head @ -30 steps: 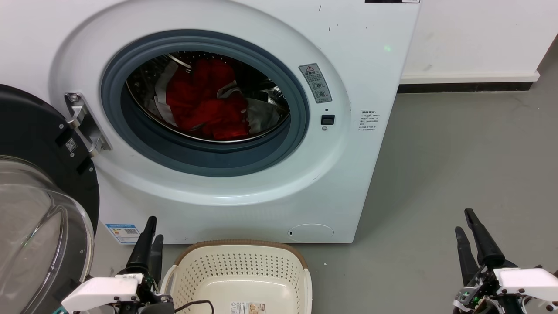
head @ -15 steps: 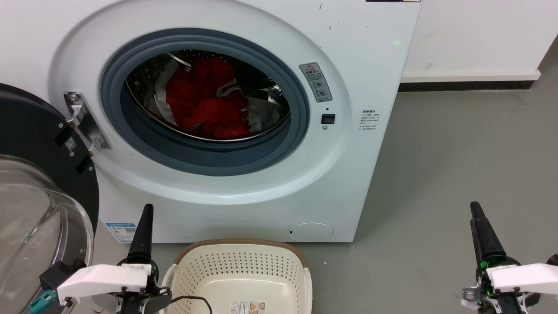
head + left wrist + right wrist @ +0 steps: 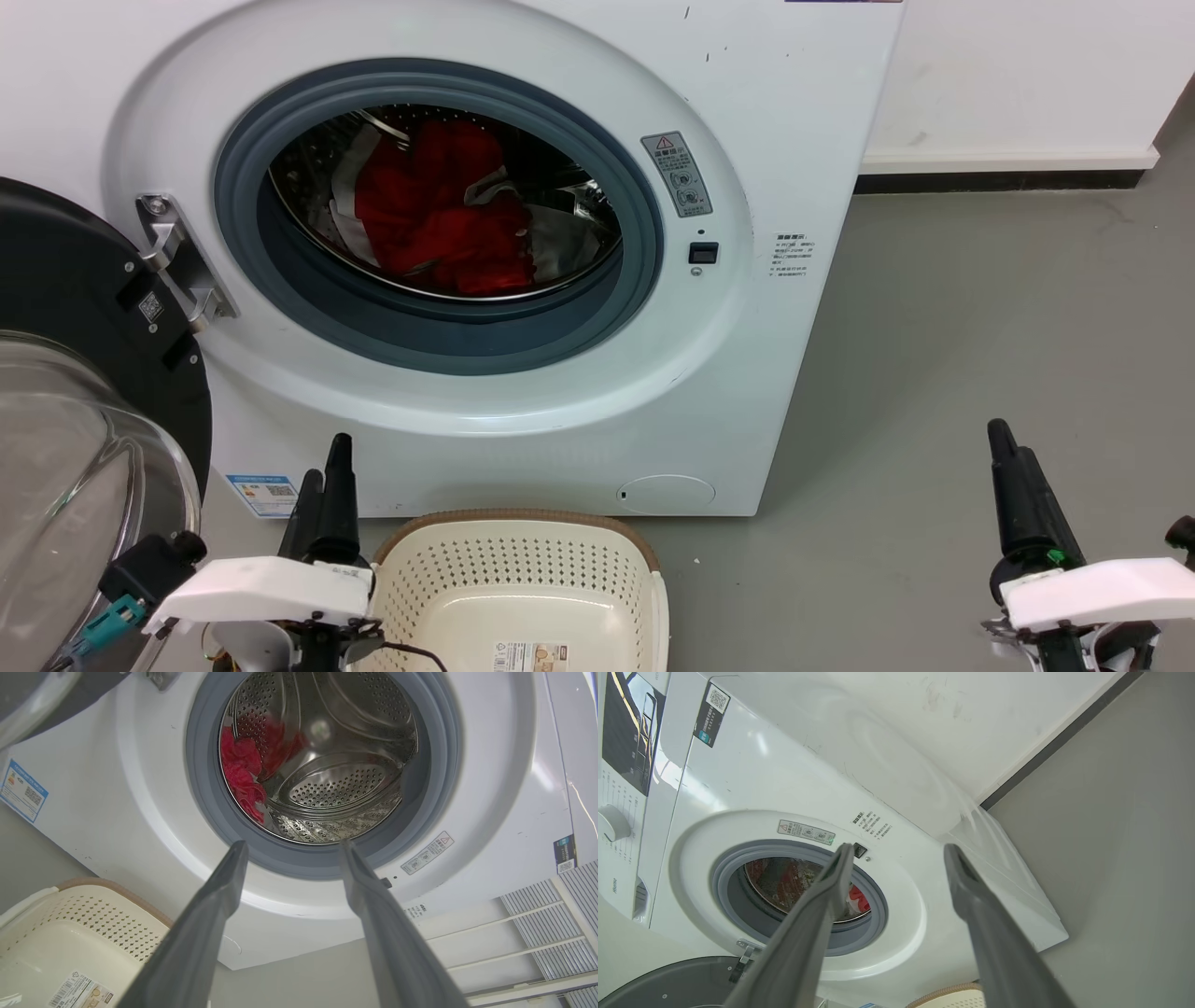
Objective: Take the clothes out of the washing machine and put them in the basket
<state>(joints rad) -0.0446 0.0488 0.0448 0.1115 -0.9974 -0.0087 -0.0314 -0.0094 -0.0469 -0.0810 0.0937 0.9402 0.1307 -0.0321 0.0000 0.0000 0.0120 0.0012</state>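
- Clothes [image 3: 439, 224] lie heaped red inside the washing machine [image 3: 766, 140]; none are out yet.
- Left jaws have crept up beside the basket [image 3: 513, 516] towards the porthole, parted and holding nothing.
- Right jaws (well off to the side, over bare floor [image 3: 980, 327]) have edged up too, likewise spread and empty.
- To my eye the reach-in is only beginning, and the basket waits empty.

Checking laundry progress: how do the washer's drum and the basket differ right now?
The drum is shiny steel; the basket is cream plastic with a brown rim. The drum holds the red clothes; the basket holds none, only a label on its base. Both have perforated walls and are open.
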